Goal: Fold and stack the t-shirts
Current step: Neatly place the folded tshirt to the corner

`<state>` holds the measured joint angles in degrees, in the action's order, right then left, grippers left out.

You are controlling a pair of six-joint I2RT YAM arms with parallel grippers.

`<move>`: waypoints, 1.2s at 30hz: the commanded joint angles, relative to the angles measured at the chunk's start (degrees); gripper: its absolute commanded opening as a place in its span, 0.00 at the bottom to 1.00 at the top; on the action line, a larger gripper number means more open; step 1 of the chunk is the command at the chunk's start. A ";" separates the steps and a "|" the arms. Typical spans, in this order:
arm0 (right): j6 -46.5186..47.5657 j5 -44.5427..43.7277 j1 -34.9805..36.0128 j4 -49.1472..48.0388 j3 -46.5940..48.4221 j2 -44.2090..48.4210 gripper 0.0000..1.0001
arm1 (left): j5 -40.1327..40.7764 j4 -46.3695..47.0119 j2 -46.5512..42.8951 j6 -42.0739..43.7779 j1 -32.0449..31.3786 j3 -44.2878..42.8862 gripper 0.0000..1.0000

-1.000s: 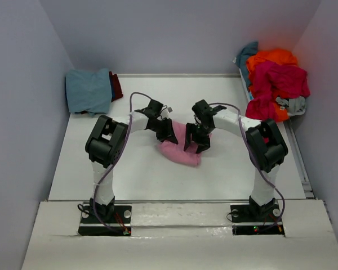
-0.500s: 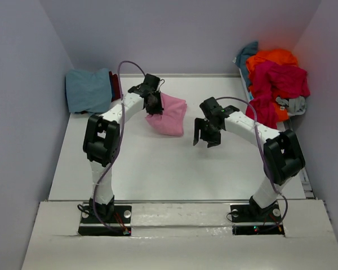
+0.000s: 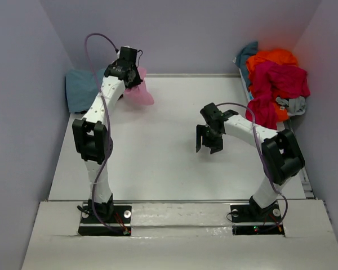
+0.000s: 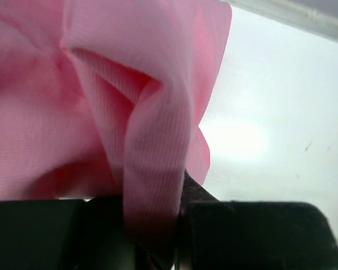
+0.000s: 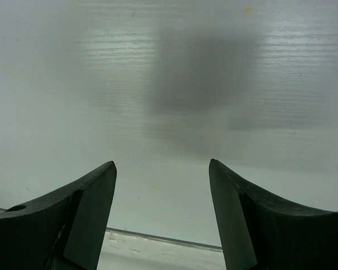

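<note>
Nearest me, right of centre, my right pincer (image 3: 207,145) hangs over the white surface (image 3: 152,169) with its jaws apart, holding nothing. Further back, upper left, my left pincer (image 3: 129,72) is clamped on the pink t-shirt (image 3: 141,93), which dangles just beside the folded teal-blue t-shirt (image 3: 80,90). I judge the job early: the heap of t-shirts (image 3: 276,79) at upper right is all left to fold. I can read no labels or writing anywhere
</note>
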<state>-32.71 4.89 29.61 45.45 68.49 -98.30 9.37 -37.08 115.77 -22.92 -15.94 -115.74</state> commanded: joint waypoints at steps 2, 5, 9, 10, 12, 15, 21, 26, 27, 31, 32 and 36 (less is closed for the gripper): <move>1.42 -0.40 0.01 -0.28 0.15 -0.84 0.72 | 4.52 -1.41 1.03 1.64 4.16 -11.14 0.06; 1.60 -0.23 0.01 -0.19 0.07 -1.10 0.72 | 4.17 -2.03 3.41 2.44 6.97 -16.43 0.06; 1.77 0.30 0.01 -0.19 -0.20 -1.89 0.72 | 1.80 -2.91 7.18 2.35 10.84 -21.79 0.06; 1.86 0.30 0.01 -0.19 -0.28 -2.15 0.72 | 1.45 -3.00 7.19 2.26 11.46 -21.81 0.06; 1.86 0.39 0.01 -0.10 -0.28 -2.51 0.72 | 1.53 -1.95 7.98 2.44 12.86 -21.72 0.06; 1.95 0.56 0.01 0.07 -0.11 -3.47 0.72 | 1.71 -0.01 8.77 2.53 14.97 -21.63 0.06; 2.12 0.74 0.01 0.69 1.03 -5.58 0.72 | 1.62 3.41 11.67 2.96 17.79 -27.24 0.06; 2.56 0.39 0.54 2.36 3.31 -7.43 0.71 | 4.86 9.81 9.92 4.19 17.79 -25.77 0.06; 2.65 0.30 0.54 2.62 3.75 -7.43 0.71 | 5.57 11.23 9.05 4.54 17.79 -24.54 0.05; 3.09 -0.84 0.54 5.34 5.78 -8.48 0.71 | 9.35 18.00 5.53 6.39 18.40 -20.31 0.06; 3.18 -1.10 0.54 5.87 6.56 -8.75 0.71 | 10.31 19.49 5.44 6.65 18.93 -20.66 0.05; 3.18 -1.90 0.54 8.68 8.67 -9.54 0.71 | 12.69 25.81 3.51 7.62 20.33 -17.07 0.06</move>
<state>-30.33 4.71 29.71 49.84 73.43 -107.02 16.21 -25.06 127.70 -17.47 2.17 -135.13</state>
